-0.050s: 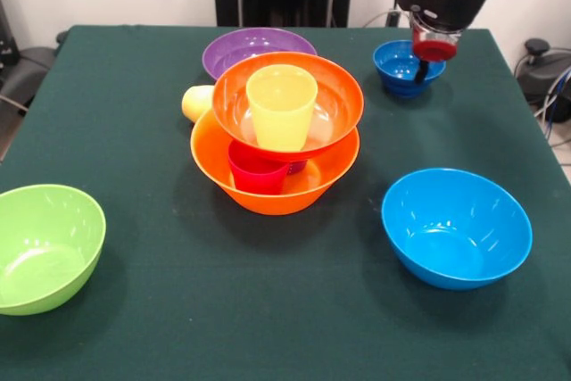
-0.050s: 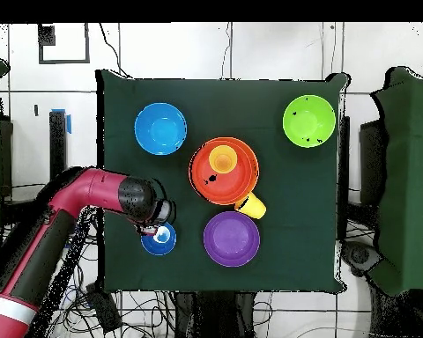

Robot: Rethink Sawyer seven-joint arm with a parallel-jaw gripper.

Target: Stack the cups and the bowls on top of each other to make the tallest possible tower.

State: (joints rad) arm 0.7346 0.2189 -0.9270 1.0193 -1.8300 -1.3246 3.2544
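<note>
Small dark blue bowl (image 1: 408, 67) sits upper right of the front frame, upright, mouth up, round so no long axis to line up. End effector (image 1: 426, 58) hangs right at it, tips down by the bowl's right rim, possibly inside the mouth; cannot tell whether the tips are spread or closed, nor if they touch the rim. Overhead view puts the same bowl (image 2: 159, 238) at lower left, with the arm's head just above it in the frame. Judgement: next move is likely a rim grasp on this bowl, then a carry toward frame centre. The tower (image 1: 277, 144) is mid-frame: largest orange-yellow bowl (image 1: 268, 192) as base, red-pink cup (image 1: 257, 171) inside it, red-orange bowl (image 1: 330, 109) resting above, orange-yellow cup (image 1: 281, 106) standing upright in that. Pale yellow cup (image 1: 197, 103) lies on its side touching the tower's upper left. Purple bowl (image 1: 254, 48) just behind. Light blue bowl (image 1: 457, 227) lower right, lime green bowl (image 1: 45, 247) lower left, both well apart on the tabletop (image 1: 134, 327). No brands, labels or readable writing anywhere.
</note>
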